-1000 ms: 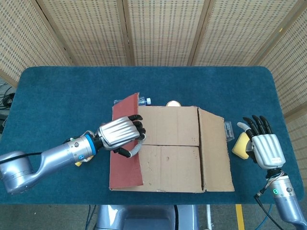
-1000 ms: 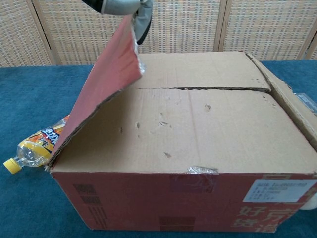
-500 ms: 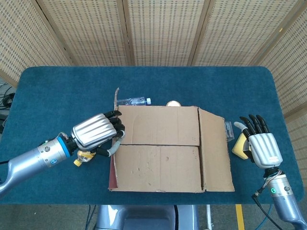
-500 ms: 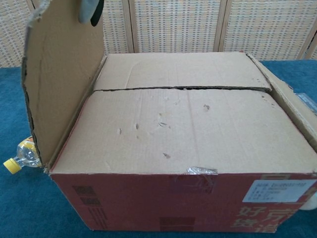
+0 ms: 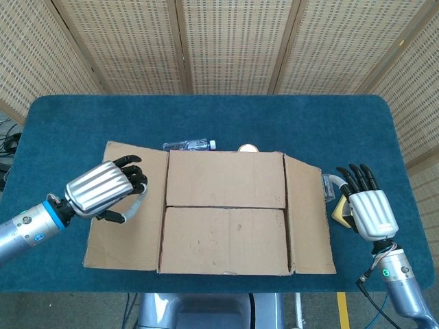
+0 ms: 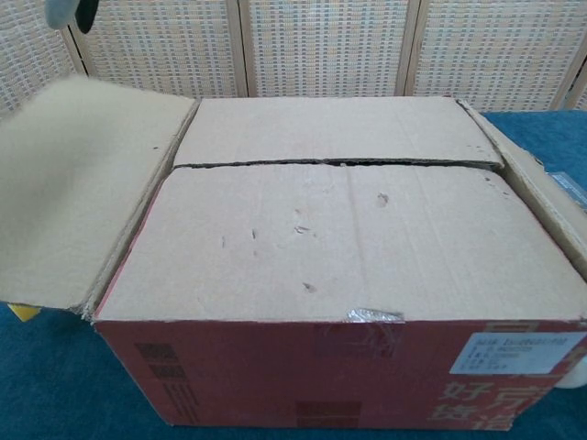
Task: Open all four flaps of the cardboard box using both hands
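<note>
- Two side flaps splay outward on the cardboard box (image 5: 226, 212); left robot hand (image 5: 103, 190), loosely curled and empty, hovers above the left flap (image 5: 127, 229).
- Right robot hand (image 5: 367, 209), spread and empty, waits beside the right flap (image 5: 309, 219).

Box (image 5: 226, 212) between left (image 5: 103, 188) and right robot hand (image 5: 370, 211).

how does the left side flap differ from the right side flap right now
The left side flap is folded fully outward, its plain brown inner face up; the right side flap is barely raised, slanting down off the box edge. The left hand is over the left flap; the right hand is apart from the right flap. Both are cardboard.
</note>
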Motion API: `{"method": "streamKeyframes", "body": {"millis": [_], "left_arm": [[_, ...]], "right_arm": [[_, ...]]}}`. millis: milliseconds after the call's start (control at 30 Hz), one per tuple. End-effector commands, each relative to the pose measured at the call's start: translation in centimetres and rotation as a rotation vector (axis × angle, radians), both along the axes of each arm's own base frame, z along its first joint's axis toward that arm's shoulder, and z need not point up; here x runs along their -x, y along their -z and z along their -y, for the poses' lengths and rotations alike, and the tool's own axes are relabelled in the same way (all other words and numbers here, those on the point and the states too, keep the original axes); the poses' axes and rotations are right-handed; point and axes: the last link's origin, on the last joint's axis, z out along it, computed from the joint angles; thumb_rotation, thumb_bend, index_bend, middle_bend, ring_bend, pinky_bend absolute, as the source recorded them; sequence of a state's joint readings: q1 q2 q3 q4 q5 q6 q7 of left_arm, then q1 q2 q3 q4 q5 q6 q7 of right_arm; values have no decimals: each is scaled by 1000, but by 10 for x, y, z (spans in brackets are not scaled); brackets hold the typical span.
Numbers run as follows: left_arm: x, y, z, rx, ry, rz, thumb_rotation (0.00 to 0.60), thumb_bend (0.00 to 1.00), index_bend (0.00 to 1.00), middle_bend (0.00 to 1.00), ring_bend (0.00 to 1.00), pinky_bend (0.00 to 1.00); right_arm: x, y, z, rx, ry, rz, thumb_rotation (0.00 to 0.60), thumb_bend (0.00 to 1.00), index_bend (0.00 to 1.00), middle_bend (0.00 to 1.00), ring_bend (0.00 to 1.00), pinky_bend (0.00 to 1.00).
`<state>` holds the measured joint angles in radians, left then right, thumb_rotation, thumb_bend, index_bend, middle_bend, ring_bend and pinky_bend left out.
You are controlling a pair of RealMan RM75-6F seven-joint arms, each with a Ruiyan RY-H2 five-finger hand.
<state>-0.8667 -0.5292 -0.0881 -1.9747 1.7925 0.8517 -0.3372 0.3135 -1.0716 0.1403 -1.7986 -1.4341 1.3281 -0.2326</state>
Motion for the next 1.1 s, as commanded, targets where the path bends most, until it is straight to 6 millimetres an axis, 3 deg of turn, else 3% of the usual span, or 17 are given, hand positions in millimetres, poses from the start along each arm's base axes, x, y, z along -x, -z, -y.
{"method": "streamKeyframes", "body": {"millis": [33, 167, 267, 367, 533, 733, 1100], "left_arm": [[10, -6, 4, -13, -13, -7, 205, 638, 519, 417, 304, 147], [27, -8, 12, -26, -36, -7, 208, 606, 518, 417, 305, 147], [40, -3, 15, -47, -57, 10, 203, 469, 504, 395, 303, 147], [52, 8, 17, -83, -87, 38, 199, 372, 415, 302, 283, 147], [66, 27, 15, -144, -133, 65, 199, 316, 240, 144, 130, 145], [61, 42, 9, -188, -139, 85, 194, 315, 115, 52, 41, 101], [32, 77, -10, -206, -113, 99, 185, 318, 68, 0, 0, 32]], "right_arm": [[-1, 0, 0, -1, 0, 0, 600, 1000, 195, 130, 0, 0], [-1, 1, -1, -1, 4, -3, 600, 1000, 195, 130, 0, 0], [-1, 1, -1, -2, 5, 0, 600, 1000, 195, 130, 0, 0], [0, 2, -2, -6, 5, 3, 600, 1000, 195, 129, 0, 0], [0, 4, -3, -10, -3, 6, 600, 1000, 195, 128, 0, 0], [0, 6, -3, -11, -4, 11, 600, 1000, 195, 128, 0, 0], [4, 4, -2, -3, 3, 17, 600, 1000, 195, 128, 0, 0]]}}
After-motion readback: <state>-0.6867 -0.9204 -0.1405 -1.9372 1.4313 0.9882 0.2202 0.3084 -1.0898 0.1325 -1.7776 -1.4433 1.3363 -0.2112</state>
